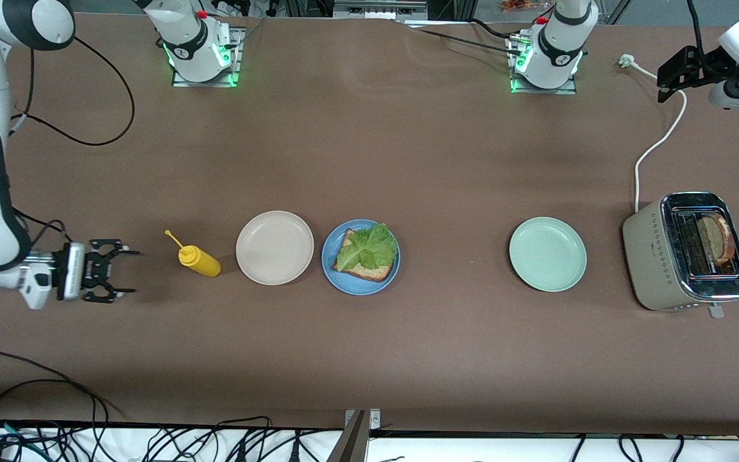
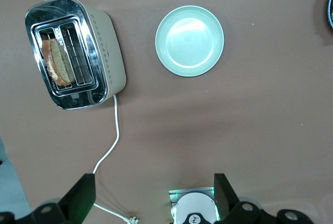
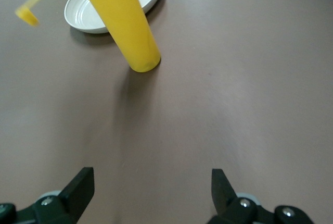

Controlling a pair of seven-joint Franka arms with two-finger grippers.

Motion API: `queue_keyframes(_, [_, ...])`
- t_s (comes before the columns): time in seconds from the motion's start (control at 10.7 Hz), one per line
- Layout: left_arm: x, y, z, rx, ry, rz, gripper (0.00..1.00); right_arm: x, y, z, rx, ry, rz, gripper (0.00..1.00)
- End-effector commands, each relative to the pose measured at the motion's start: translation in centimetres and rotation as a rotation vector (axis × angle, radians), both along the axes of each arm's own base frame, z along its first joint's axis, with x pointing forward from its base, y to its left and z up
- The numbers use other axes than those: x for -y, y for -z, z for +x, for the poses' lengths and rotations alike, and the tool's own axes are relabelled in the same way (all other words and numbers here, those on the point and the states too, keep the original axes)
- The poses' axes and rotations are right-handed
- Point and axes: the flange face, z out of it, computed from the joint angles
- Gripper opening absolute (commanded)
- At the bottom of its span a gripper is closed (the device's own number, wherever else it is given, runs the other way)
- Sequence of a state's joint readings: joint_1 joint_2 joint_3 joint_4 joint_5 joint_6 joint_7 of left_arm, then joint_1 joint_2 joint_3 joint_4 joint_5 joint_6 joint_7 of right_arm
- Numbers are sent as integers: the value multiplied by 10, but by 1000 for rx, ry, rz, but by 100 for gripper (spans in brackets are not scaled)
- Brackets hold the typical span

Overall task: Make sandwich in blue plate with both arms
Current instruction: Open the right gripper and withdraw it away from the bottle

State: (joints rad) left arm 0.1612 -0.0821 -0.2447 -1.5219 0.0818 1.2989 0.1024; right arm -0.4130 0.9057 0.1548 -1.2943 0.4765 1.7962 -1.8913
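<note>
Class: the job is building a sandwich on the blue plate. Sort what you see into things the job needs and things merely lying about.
Belonging to the job:
round blue plate
brown bread slice on it
ruffled green lettuce leaf
second brown bread slice, in the toaster
yellow squeeze bottle

Lying about:
beige-white plate
pale mint-green plate

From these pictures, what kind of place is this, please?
Probably a robotics lab set up as a mock kitchen: two arms bolted to a brown table, loose cables at its edge, and a toaster beside plates.

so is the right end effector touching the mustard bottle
Apart. The front view shows bare table between the open right end effector and the mustard bottle.
</note>
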Motion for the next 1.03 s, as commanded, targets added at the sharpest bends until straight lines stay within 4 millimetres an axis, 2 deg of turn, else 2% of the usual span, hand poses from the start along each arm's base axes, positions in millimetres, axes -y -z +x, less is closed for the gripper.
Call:
queue_keyframes(0.0, [-1,-5,0,4,-9,-16,100,21,-94,5,-140,148,-215,100])
queue_keyframes(0.09, [0,-5,0,4,-8,-16,100,21,-119,3,-192,226,-290,100])
queue_keyframes(0.28, [0,-5,0,4,-8,-16,100,4,-178,-1,-307,443,-451,100])
queue_keyframes(0.56, [0,-4,0,2,-8,-16,100,-45,-248,-12,-454,745,-584,100])
queue_keyframes(0.75, [1,-4,0,2,-6,-17,100,-69,-286,-24,-509,921,-652,100])
queue_keyframes(0.84, [1,-4,0,2,-6,-17,100,-84,-301,-33,-517,974,-667,100])
queue_keyframes(0.93, [1,-4,0,2,-6,-16,100,-107,-318,-50,-515,1014,-688,100])
